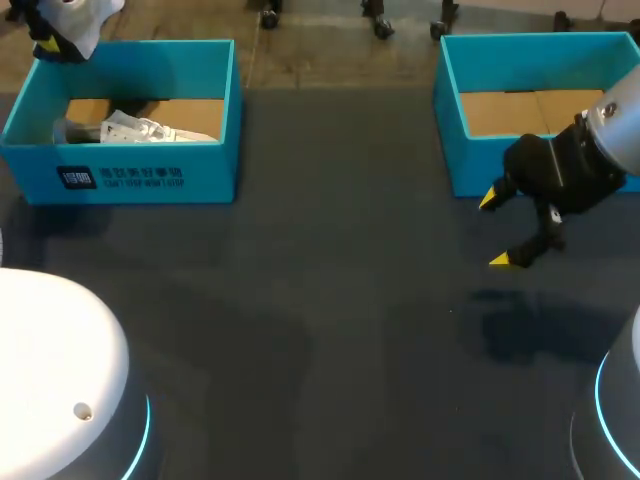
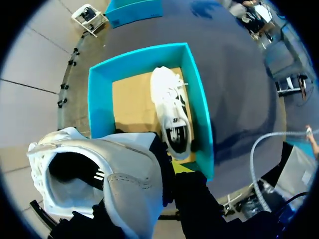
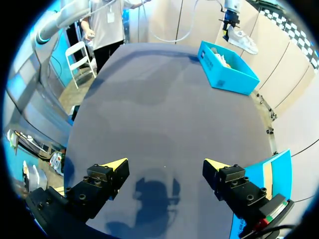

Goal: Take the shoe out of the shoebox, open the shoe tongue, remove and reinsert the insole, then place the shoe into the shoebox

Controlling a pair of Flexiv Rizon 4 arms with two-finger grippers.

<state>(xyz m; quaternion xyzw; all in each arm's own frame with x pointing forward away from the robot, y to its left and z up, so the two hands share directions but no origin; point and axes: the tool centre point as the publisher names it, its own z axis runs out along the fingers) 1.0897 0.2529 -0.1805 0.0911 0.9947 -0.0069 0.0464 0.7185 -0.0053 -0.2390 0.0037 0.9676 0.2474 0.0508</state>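
Observation:
A white shoe (image 2: 99, 174) hangs in the air above the left blue shoebox (image 1: 130, 175), with my left gripper (image 2: 167, 172) shut on its heel collar. In the head view that gripper (image 1: 50, 40) and the held shoe (image 1: 85, 20) sit at the far left corner. A second white shoe (image 2: 172, 112) lies inside the left shoebox (image 2: 199, 99) on its cardboard floor, by the box wall nearest the table's middle. My right gripper (image 1: 497, 230) hovers open above the table just in front of the right shoebox (image 1: 450, 130), nothing between its fingers.
The right shoebox shows only a bare cardboard floor. Bare cardboard lies around the second shoe (image 1: 140, 128) in the left box. From the right wrist, the left shoebox (image 3: 229, 69) and the lifted shoe (image 3: 244, 40) appear far across the dark table (image 3: 164, 109).

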